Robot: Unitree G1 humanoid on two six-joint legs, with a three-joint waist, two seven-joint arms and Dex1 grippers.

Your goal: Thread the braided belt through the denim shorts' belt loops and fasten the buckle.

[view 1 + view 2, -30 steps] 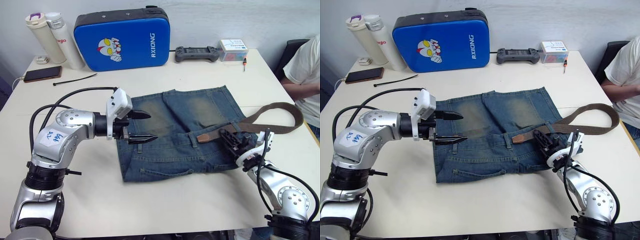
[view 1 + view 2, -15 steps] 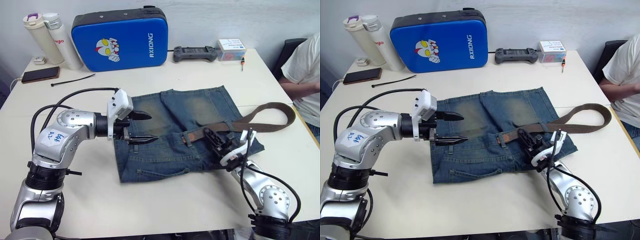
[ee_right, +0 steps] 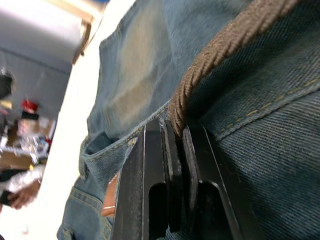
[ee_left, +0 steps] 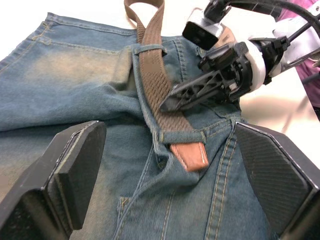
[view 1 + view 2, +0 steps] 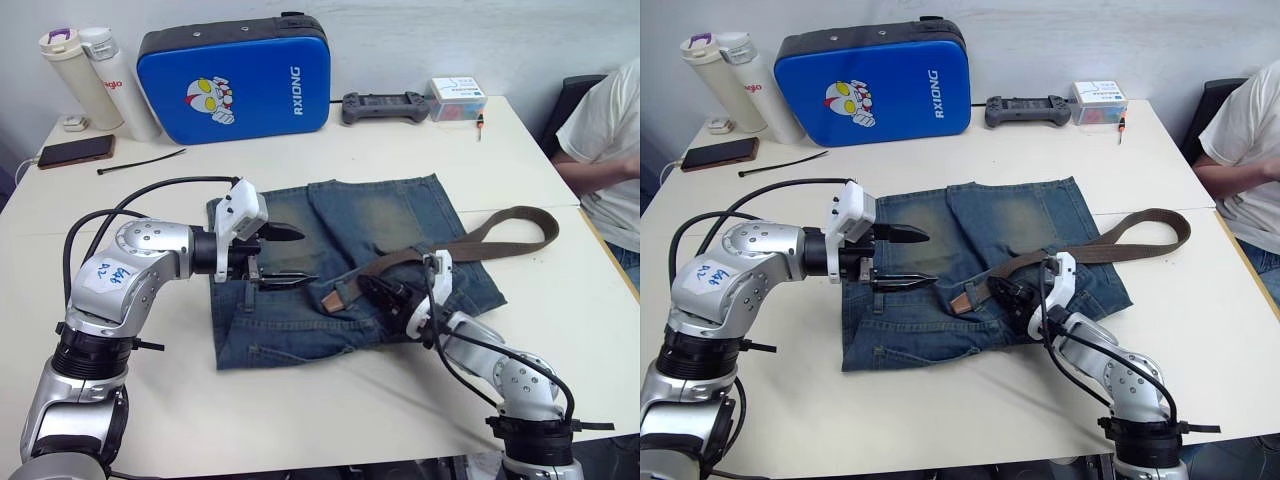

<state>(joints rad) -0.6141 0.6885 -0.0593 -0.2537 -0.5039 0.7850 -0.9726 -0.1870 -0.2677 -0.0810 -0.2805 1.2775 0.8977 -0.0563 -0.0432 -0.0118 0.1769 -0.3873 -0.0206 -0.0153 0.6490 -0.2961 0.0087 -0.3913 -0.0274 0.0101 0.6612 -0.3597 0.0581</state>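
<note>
Pinching the braided belt [image 4: 156, 87] between its closed fingers, the right gripper [image 5: 372, 291] lies on the denim shorts [image 5: 400, 215], seemingly just behind a belt loop [image 4: 181, 136]. Nearby, the left gripper [image 5: 290, 256] hovers spread wide, facing the belt's tan tip [image 4: 190, 156].

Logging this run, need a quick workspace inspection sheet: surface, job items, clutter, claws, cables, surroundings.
Surface: white table, seam across it.
Job's things: denim shorts lie flat; braided belt trails off toward the robot's right, its tan tip poking out past a belt loop. Buckle: nothing seen.
Clutter: blue case, two bottles, phone, black cable tie, game controller, small box.
Claws: left claw open above the shorts; right claw shut on the braided belt.
Cables: black leads along both arms.
Surroundings: seated person at the table's right edge.
</note>
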